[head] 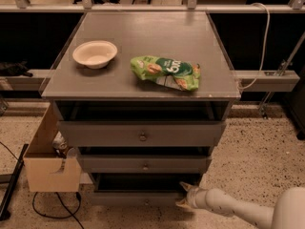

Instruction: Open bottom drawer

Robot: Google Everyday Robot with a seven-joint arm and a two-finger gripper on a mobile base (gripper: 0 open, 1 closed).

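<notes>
While the gripper [183,195] stands spread and empty, the bottom drawer [136,198] lies just to its left.

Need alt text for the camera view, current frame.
The robot's tool sits at the right end of the bottom drawer of a grey three-drawer cabinet. On top lie a white bowl and a green snack bag.

Right side: the speckled stone floor [252,151] lies open beside the cabinet.
Left side: an open brown cardboard box [47,171] stands just beside the drawers.
Low front: the white pincer [186,197] sits at the right end of the thin dark grey bottom drawer [133,198].
</notes>
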